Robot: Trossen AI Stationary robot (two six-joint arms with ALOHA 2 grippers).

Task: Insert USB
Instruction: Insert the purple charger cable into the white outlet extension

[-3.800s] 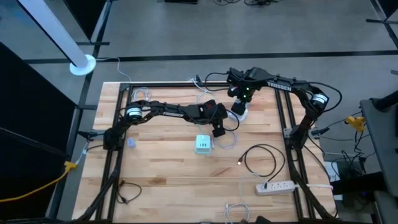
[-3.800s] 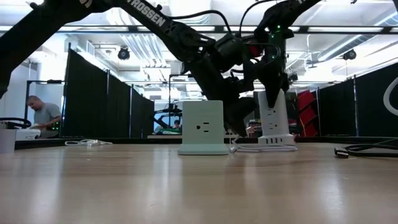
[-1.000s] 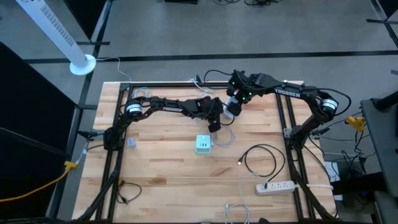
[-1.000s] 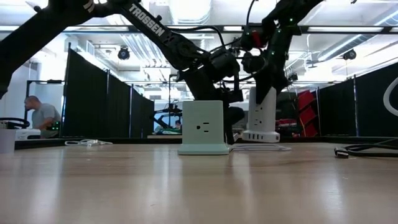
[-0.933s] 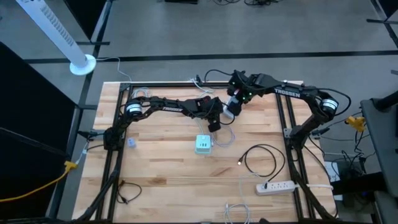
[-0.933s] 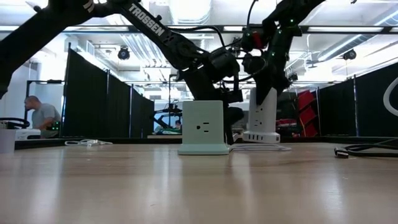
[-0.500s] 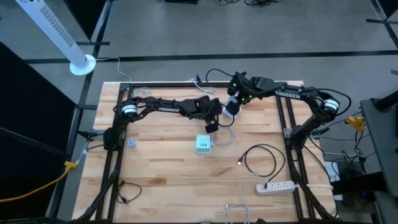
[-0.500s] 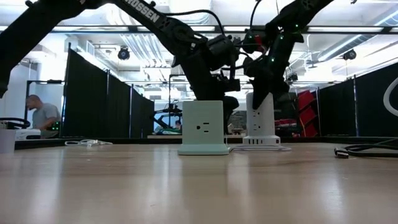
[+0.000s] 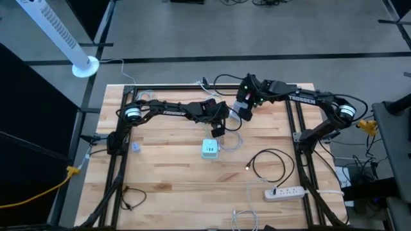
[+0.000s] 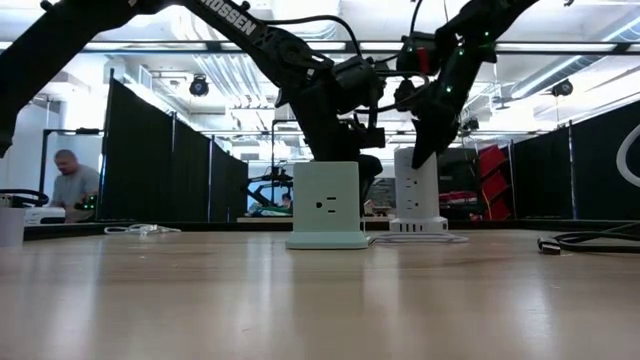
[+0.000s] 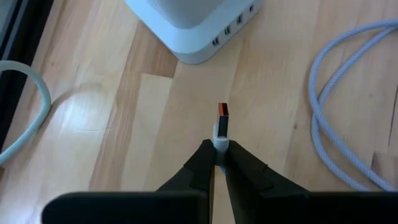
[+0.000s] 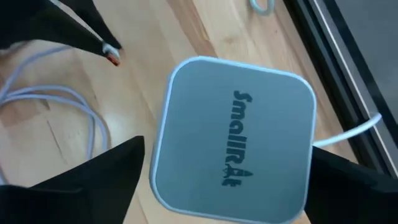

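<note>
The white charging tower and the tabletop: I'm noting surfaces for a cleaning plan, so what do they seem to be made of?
The charging tower looks like moulded plastic, smooth and matte: rounded corners, an even pale top with printed lettering. The tabletop looks like wood, probably jointed planks with a light sealed finish: visible grain, straight seams between boards and a soft sheen.

2 dark arms (image 9: 173,110) carry white TROSSEN lettering (silver joint discs, green lights), ending in black tapered fingers (image 11: 242,171).
</note>
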